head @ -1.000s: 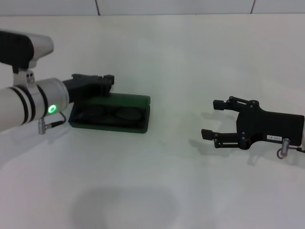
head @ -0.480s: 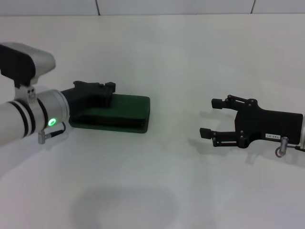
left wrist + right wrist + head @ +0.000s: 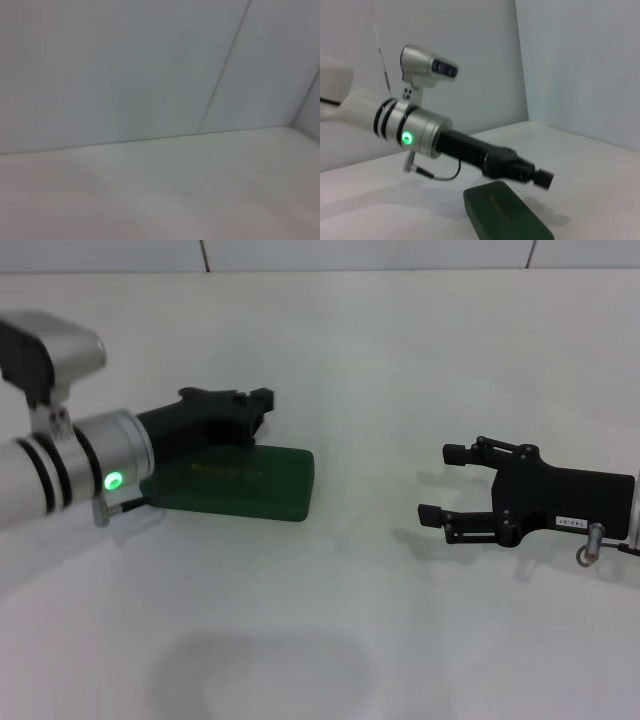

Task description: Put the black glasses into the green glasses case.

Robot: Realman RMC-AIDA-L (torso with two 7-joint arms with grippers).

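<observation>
Case (image 3: 235, 481) lies shut on the table (image 3: 400, 360), lid down flat, gold lettering up; I see no glasses outside it. My left gripper (image 3: 258, 408) hangs just above the case's rear edge, clear of the lid; its fingers are nearly closed. My right gripper (image 3: 445, 483) sits well apart on the table's right side, fingers spread, holding nothing.

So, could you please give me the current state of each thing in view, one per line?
green glasses case: lid shut, lying flat on the table.
black glasses: not visible.
left gripper: raised just above the case's far edge, holding nothing; it is nearly closed.
right gripper: open, empty, off to the right of the case.
</observation>
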